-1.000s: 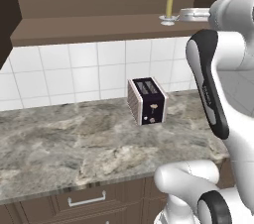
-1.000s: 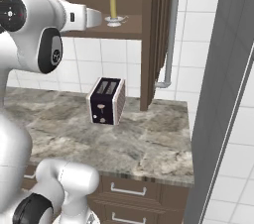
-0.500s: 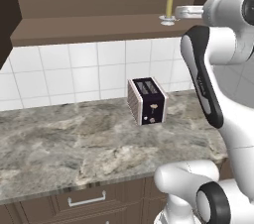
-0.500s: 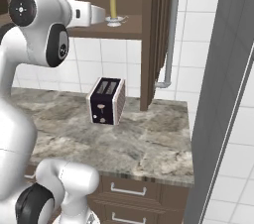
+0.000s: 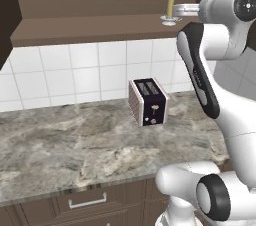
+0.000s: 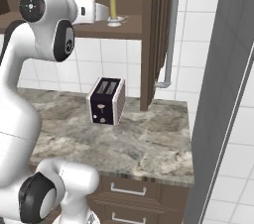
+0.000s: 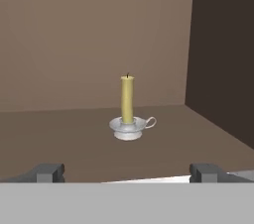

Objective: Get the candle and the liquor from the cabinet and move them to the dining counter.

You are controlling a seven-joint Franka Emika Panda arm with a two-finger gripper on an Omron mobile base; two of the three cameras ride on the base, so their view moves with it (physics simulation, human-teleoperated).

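Observation:
The candle (image 7: 127, 100), a pale-yellow stick in a small white saucer holder, stands upright on the brown shelf of the open cabinet (image 5: 90, 27). It shows near the shelf's right end in the left base view (image 5: 171, 5) and in the right base view (image 6: 113, 6). My gripper (image 7: 129, 173) is open and level with the shelf, a short way in front of the candle with nothing between its fingers. Its hand reaches in from the right (image 5: 179, 10) and from the left (image 6: 105, 14). The liquor and the dining counter are out of view.
A dark toaster (image 5: 148, 101) sits on the marble worktop (image 5: 75, 145) below the shelf, against white tiles. The open cabinet door (image 6: 151, 39) with its long silver handle (image 6: 171, 29) stands right of the candle. A tall grey panel (image 6: 218, 94) rises at the right.
The hand has moved forward towards the candle and now ends a short way in front of it. The fingers stay open; the candle and toaster have not moved.

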